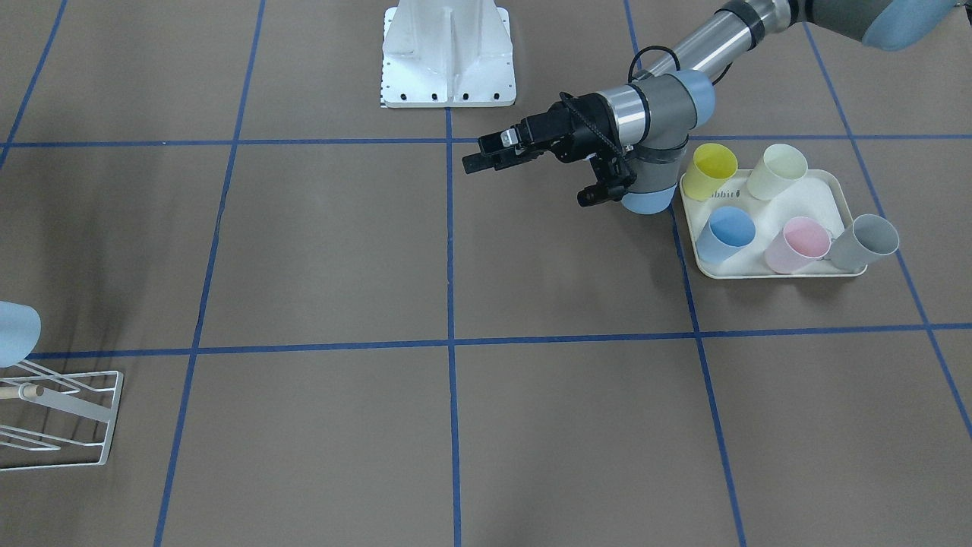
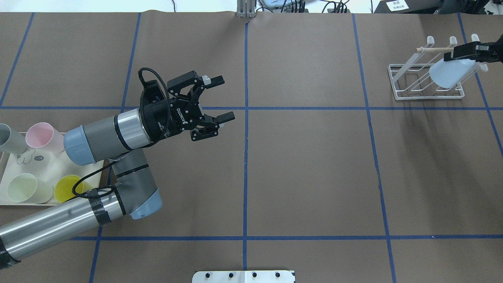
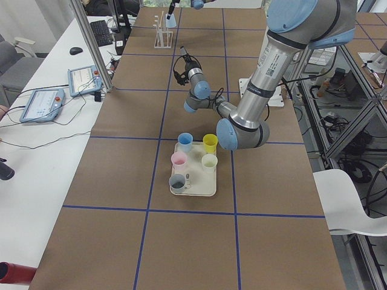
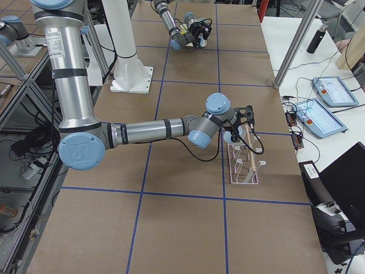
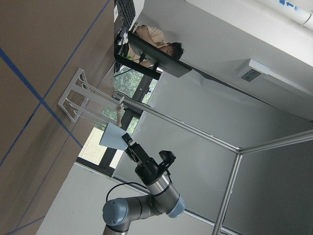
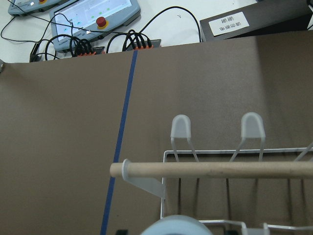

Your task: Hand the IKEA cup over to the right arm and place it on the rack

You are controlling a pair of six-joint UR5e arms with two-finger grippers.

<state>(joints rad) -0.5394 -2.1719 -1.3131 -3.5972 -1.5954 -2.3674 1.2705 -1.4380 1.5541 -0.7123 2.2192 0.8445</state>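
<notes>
The right gripper (image 2: 458,55) is clenched on the closed end of a pale blue cup (image 2: 448,74) at the far right corner of the table (image 2: 306,169). The cup is tilted, its open end pointing down and away from the gripper, and it sits over the wires of the white rack (image 2: 410,63), just below the wooden peg (image 6: 215,170); whether it touches the wires cannot be told. The left gripper (image 2: 223,99) is well apart from the rack, above the middle left of the table, with its jaws spread wide and nothing between them. Beside the left arm's elbow lies a cream tray (image 1: 816,201) with a yellow, a cream, a blue, a pink and a grey cup on it.
</notes>
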